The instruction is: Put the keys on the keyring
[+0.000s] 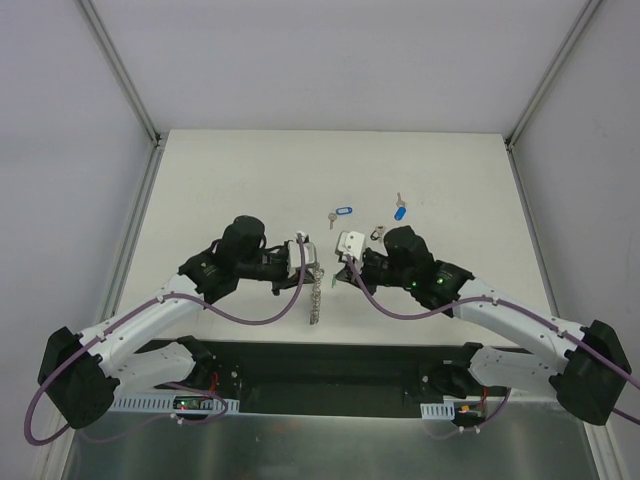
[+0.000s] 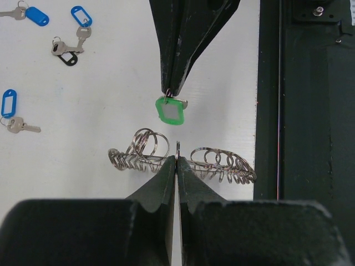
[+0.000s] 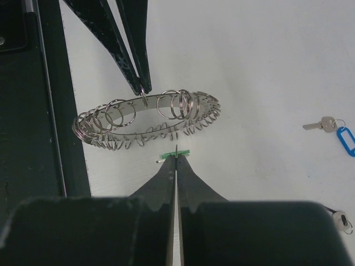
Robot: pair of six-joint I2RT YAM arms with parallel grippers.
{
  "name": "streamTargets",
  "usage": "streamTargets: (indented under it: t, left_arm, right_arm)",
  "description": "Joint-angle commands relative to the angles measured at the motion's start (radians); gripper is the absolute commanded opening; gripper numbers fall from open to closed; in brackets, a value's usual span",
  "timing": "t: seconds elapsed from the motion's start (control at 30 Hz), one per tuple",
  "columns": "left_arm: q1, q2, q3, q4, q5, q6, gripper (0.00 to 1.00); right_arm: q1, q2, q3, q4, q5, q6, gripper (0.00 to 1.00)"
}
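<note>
Grey metal keyring (image 3: 125,113), held off the white table (image 1: 250,170) between the 2 arms. I see the left gripper (image 2: 177,160) with its fingers pressed together on the ring's band, so that the ring stands on edge and reads as a short chain from the top view. Small wire loops fringe the rim on both sides of the pinch point.

The right gripper (image 3: 176,158) faces it from the other side, its fingers clamped tight on the green-tagged key (image 2: 169,111). In the left wrist view the green tag hangs from those fingertips just beside the ring, with a narrow gap of table showing between them. In the right wrist view the tag's edge sits just outside the toothed fringe. I cannot tell whether the key's own small loop touches the ring.

On the table beyond the grippers lie 3 blue-tagged keys (image 2: 36,15) (image 2: 81,15) (image 2: 9,102), flat and apart from one another. I also see 1 dark-tagged key (image 2: 67,57) lying just beside 1 of the blue ones.
</note>
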Motion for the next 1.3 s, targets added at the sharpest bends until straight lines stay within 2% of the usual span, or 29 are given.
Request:
streamTargets:
  t: [0.0,0.17,0.4,1.03,1.27]
  left_arm:
    - [-0.021,-0.009,0.012,0.015,0.007,0.035,0.0]
    - [-0.038,-0.002,0.015,0.014,0.005,0.03,0.0]
    - [-0.056,0.034,0.022,0.005,0.014,0.024,0.0]
    - [-0.062,0.04,0.025,0.003,0.005,0.024,0.0]
    - [-0.064,0.04,0.027,0.003,0.01,0.022,0.0]
  right_arm:
    - [-0.003,0.026,0.03,0.077,-0.084,-0.042,0.01]
    - [0.007,-0.003,-0.016,0.174,-0.113,-0.011,0.01]
    - [0.084,-0.049,-0.079,0.246,-0.004,-0.03,0.01]
    - [0.109,-0.029,-0.029,0.112,-0.003,-0.074,0.01]
    - [0.109,-0.04,-0.041,0.141,0.002,-0.068,0.02]
